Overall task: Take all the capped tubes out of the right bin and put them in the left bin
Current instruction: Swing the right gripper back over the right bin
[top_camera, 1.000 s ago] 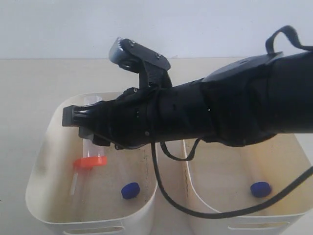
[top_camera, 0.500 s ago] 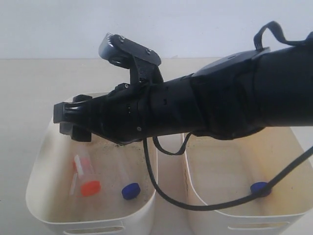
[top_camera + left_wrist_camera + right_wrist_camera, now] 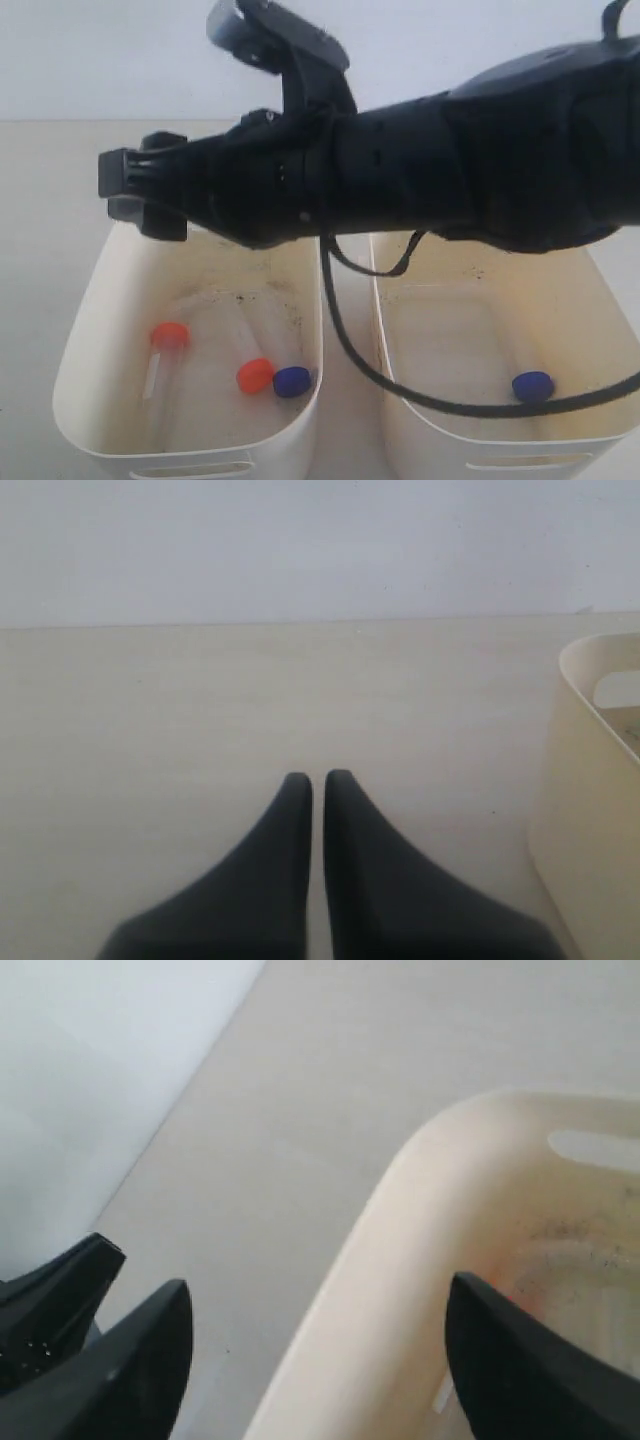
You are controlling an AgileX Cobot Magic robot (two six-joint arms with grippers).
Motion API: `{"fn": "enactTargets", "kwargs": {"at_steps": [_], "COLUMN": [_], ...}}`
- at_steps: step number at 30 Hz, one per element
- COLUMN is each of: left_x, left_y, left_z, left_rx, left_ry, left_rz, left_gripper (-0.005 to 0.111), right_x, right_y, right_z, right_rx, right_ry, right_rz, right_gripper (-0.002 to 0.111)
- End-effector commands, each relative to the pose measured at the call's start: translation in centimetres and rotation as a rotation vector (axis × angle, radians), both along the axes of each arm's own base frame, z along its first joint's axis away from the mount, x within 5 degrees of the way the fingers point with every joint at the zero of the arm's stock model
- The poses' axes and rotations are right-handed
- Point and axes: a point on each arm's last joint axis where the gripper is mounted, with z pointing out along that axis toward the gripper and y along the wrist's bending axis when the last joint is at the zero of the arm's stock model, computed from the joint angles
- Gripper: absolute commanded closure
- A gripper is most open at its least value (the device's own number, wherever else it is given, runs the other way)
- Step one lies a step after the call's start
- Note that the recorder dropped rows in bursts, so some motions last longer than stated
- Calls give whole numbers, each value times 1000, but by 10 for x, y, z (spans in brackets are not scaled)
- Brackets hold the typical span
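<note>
Blue-capped tube (image 3: 532, 385) lay alone in right bin (image 3: 520, 445), lower right. Right tool (image 3: 133, 196) hung spread, empty, upper left over left bin (image 3: 85, 330); left tool (image 3: 312, 780) pressed together. Judged between transfers: next, reach lower right and grasp it.

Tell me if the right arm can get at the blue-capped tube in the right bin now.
Probably yes. The blue-capped tube lies uncovered in the right bin, and the right end effector is open and empty, though it hovers over the left bin and its cable hangs near the tube.
</note>
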Motion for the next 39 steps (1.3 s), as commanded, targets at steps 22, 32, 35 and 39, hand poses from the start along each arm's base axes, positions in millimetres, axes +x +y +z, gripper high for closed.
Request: {"fn": "enactTargets", "kwargs": {"at_steps": [22, 32, 35, 39], "left_x": [0, 0, 0, 0], "left_y": [0, 0, 0, 0], "left_z": [2, 2, 2, 2], "left_rx": [-15, -15, -15, -15], "left_ry": [-7, -9, -9, -9], "left_rz": [1, 1, 1, 1], "left_gripper": [102, 102, 102, 102], "right_x": [-64, -65, -71, -55], "right_y": [-62, -130, -127, -108], "right_z": [114, 60, 70, 103], "right_rx": [-481, -972, -881, -806], "right_ry": [-1014, 38, 94, 37], "right_rz": [429, -46, -54, -60], "right_gripper": [67, 67, 67, 67]}}
